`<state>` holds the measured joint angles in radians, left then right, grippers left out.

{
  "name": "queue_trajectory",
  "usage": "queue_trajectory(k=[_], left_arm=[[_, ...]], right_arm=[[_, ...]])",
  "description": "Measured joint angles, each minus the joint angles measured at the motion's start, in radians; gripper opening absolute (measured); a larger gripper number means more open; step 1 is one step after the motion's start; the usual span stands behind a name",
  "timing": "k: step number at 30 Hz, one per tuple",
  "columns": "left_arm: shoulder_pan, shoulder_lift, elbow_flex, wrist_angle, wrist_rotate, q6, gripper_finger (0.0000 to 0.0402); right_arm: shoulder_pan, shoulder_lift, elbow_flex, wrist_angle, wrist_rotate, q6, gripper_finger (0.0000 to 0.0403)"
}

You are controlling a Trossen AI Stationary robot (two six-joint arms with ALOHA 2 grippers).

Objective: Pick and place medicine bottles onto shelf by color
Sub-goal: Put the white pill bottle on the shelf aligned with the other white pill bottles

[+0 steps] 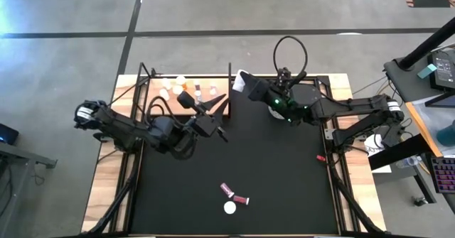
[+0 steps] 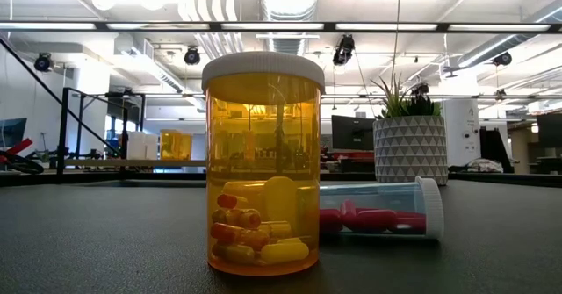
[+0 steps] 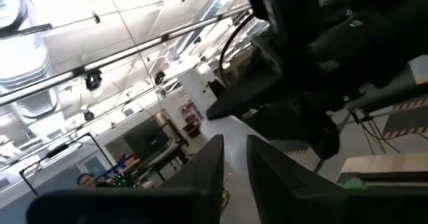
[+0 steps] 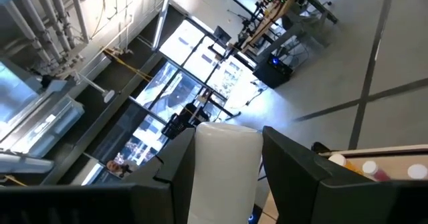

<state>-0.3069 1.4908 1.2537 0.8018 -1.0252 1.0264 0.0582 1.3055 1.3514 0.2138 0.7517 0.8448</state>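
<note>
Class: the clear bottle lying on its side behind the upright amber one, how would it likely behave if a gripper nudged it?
The clear bottle lies on its round side, so it would probably roll. It holds only a few red capsules, so it is likely light and may skid on the mat.

shelf (image 1: 186,99) partly hidden (by the left arm), bottles (image 1: 180,87) too small to sort
</note>
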Motion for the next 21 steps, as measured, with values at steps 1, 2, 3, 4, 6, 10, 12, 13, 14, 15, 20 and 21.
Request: queue_trajectory(k=[1, 2, 3, 4, 6, 10, 12, 13, 14, 15, 20, 21], left_arm=[[0.0, 0.002, -0.001, -0.001, 0.002, 0.0, 0.0046], [0.0, 0.003, -0.002, -0.006, 0.002, 0.0, 0.0046], [0.0, 0.004, -0.002, -0.007, 0.002, -0.001, 0.0049], [0.0, 0.004, -0.002, -0.007, 0.002, -0.009, 0.0054], [0.0, 0.003, -0.002, -0.001, 0.001, -0.039, 0.0069], [0.0, 0.003, -0.001, -0.007, 0.0, -0.043, 0.0103], [0.002, 0.003, 0.008, -0.008, 0.0, -0.043, 0.0121], [0.004, 0.003, 0.009, -0.008, 0.0, -0.043, 0.013], [0.006, 0.003, 0.01, -0.008, 0.0, -0.043, 0.0139], [0.009, 0.003, 0.01, -0.009, 0.0, -0.043, 0.0147], [0.022, 0.002, 0.01, -0.048, 0.02, -0.046, 0.0182], [0.024, 0.002, 0.01, -0.071, 0.024, -0.045, 0.0187]], right_arm=[[0.0, -0.001, 0.0, 0.001, 0.0, 0.0, 0.0146], [0.0, -0.002, 0.001, 0.001, 0.0, 0.0, 0.0146], [0.0, -0.003, 0.001, 0.001, 0.0, 0.0, 0.0146], [0.0, -0.004, 0.001, 0.002, 0.0, 0.0, 0.0146], [0.0, -0.005, 0.001, 0.005, 0.0, 0.0, 0.0146], [0.0, -0.005, 0.001, 0.007, 0.0, 0.021, 0.0146], [0.0, -0.003, 0.001, 0.008, 0.0, 0.031, 0.0146], [-0.001, -0.001, 0.001, 0.009, 0.0, 0.041, 0.0146], [-0.005, -0.001, 0.001, 0.009, 0.0, 0.053, 0.0146], [-0.006, 0.0, 0.001, 0.008, -0.001, 0.061, 0.0146], [-0.019, 0.022, 0.001, 0.03, 0.0, 0.135, 0.0146], [-0.022, 0.028, 0.001, 0.045, 0.0, 0.143, 0.0146]])
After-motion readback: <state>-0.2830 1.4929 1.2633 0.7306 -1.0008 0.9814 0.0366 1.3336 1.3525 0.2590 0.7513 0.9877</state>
